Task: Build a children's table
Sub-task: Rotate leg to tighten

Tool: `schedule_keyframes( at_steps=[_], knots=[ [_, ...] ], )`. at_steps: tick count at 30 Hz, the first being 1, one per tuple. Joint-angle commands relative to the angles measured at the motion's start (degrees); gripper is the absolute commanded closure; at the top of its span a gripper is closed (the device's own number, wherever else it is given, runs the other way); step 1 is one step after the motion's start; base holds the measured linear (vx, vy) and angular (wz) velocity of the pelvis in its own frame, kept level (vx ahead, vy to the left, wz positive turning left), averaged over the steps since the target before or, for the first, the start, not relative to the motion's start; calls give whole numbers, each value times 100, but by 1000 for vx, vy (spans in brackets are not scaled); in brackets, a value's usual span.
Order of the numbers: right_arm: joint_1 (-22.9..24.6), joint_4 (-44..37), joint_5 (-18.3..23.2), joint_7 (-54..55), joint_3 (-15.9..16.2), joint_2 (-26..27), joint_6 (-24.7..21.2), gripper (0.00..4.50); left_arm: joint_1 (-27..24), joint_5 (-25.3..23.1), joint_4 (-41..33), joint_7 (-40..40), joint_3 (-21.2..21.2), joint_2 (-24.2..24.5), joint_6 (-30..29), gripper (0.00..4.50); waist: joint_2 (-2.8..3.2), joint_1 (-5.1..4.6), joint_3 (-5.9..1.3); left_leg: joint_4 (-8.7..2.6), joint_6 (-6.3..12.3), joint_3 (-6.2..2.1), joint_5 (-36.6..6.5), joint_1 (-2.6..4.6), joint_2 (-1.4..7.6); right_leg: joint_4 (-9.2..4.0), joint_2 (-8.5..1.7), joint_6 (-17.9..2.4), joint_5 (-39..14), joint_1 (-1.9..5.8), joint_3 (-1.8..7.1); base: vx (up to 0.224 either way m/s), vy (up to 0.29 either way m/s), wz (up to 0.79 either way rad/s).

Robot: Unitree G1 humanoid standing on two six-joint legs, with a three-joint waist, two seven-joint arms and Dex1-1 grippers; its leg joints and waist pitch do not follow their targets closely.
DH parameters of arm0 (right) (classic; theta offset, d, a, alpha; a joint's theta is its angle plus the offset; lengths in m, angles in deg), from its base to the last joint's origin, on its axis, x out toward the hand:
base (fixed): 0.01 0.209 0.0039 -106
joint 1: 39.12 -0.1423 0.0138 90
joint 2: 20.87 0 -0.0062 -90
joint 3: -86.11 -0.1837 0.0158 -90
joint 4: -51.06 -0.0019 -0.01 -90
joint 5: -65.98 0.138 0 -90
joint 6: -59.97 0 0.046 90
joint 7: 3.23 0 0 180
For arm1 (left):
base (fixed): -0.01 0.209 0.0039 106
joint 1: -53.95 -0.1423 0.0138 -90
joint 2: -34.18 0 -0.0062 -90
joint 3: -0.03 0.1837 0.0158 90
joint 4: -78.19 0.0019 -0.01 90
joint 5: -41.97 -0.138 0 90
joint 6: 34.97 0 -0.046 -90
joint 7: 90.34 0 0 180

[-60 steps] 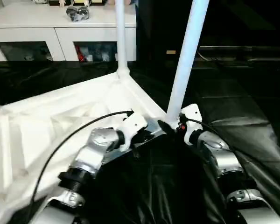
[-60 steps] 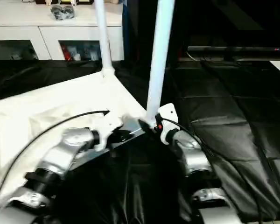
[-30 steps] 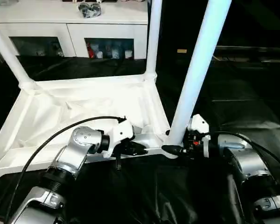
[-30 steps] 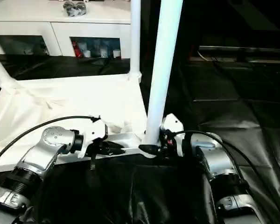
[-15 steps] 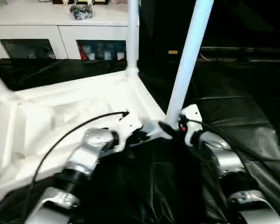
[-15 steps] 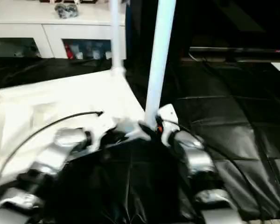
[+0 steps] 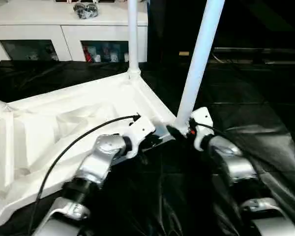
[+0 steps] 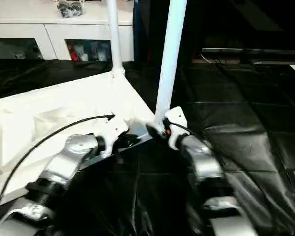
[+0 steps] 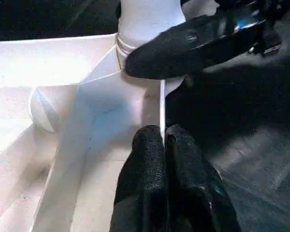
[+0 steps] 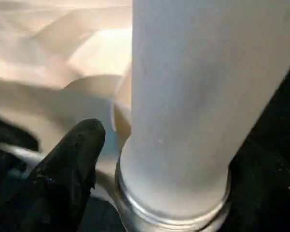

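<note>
Left wrist view: the left gripper [image 9: 164, 140] pinches the thin rim of the upturned tabletop [image 7: 64, 123], fingers clamped on it, seemingly to steady it. Just ahead, the right gripper [image 7: 179, 132] brackets the near leg [image 7: 199, 56] at its socket; whether it grips or has let go I cannot tell.

No readable text, label, brand, number or sign appeared on any surface in these views.
</note>
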Motion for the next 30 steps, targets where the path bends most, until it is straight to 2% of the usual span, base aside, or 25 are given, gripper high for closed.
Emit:
schedule_keyframes(
  at_steps=[1, 2, 3, 4, 5, 7, 8, 14, 15, 19, 21, 22, 25, 30],
  knots=[
    [85, -179, 37, -710, 583, 187, 73, 66, 83, 321, -370, 263, 191, -169, 369, 450, -67, 15, -355, -379, 520, -199, -969, 166, 338, -380, -319, -1454, -375, 230, 188, 0, 0, 0],
    [180, -325, 139, -1236, 661, -5, 33, 66, 14, 411, -456, 547, 202, -13, 378, 450, -67, 37, -349, -379, 515, -196, -999, 176, 342, -385, -317, -1460, -420, 228, 185, 0, 0, 0],
    [184, -331, 143, -1255, 663, -11, 30, 66, 12, 414, -459, 556, 202, -8, 378, 450, -65, 59, -351, -379, 514, -199, -1008, 176, 353, -379, -318, -1446, -427, 236, 184, 0, 0, 0],
    [258, -443, 210, -1615, 712, -129, 39, 66, -18, 447, -463, 733, 216, 96, 431, 450, 13, 67, -349, -387, 489, -203, -1023, 180, 359, -367, -309, -1444, -420, 222, 186, 0, 0, 0],
    [297, -500, 245, -1804, 741, -194, 39, 66, -26, 453, -445, 823, 223, 151, 461, 450, -14, 61, -353, -389, 466, -191, -1062, 189, 360, -366, -285, -1455, -392, 218, 176, 0, 0, 0],
    [427, -712, 351, -2325, 844, -397, 5, 66, -45, 510, -398, 1115, 227, 304, 517, 450, -16, 84, -352, -391, 454, -194, -1092, 195, 364, -369, -282, -1461, -383, 221, 171, 0, 0, 0],
    [462, -780, 380, -2470, 873, -460, -6, 66, -45, 555, -400, 1226, 227, 352, 499, 450, -35, 86, -340, -403, 430, -191, -1192, 187, 367, -371, -288, -1464, -479, 219, 173, 0, 0, 0],
    [598, -1014, 466, -3029, 993, -710, -163, 66, 1, 633, -348, 1590, 203, 585, 512, 450, -25, 89, -343, -409, 352, -194, -1246, 191, 367, -375, -302, -1473, -600, 213, 181, 0, 0, 0],
    [637, -1098, 490, -3154, 1009, -766, -260, 80, 21, 649, -330, 1669, 192, 644, 522, 450, -43, 89, -344, -409, 361, -193, -1229, 192, 368, -376, -299, -1470, -581, 214, 181, 0, 0, 0],
    [682, -1194, 511, -3299, 1039, -815, -320, 101, 79, 698, -258, 1803, 166, 728, 553, 450, -56, 94, -345, -399, 393, -191, -1136, 185, 363, -369, -311, -1493, -585, 209, 179, 0, 0, 0],
    [696, -1211, 490, -3319, 1056, -819, -316, 127, 89, 698, -238, 1821, 160, 732, 556, 450, -66, 111, -345, -396, 394, -190, -1128, 187, 366, -370, -320, -1469, -657, 206, 185, 0, 0, 0],
    [695, -1210, 496, -3323, 1052, -816, -325, 135, 89, 697, -241, 1817, 160, 727, 550, 450, -112, 104, -342, -398, 402, -185, -1109, 186, 366, -375, -315, -1464, -667, 205, 185, 0, 0, 0],
    [685, -1214, 528, -3341, 1059, -799, -397, 159, 81, 721, -271, 1796, 165, 709, 519, 450, -75, 123, -340, -396, 394, -189, -1088, 190, 366, -376, -320, -1443, -746, 199, 188, 0, 0, 0],
    [729, -1243, 531, -3248, 1017, -726, -445, 179, -48, 733, -379, 1679, 166, 635, 476, 450, -101, 130, -344, -393, 394, -189, -1053, 189, 367, -369, -323, -1425, -731, 202, 188, 0, 0, 0]
  ],
)
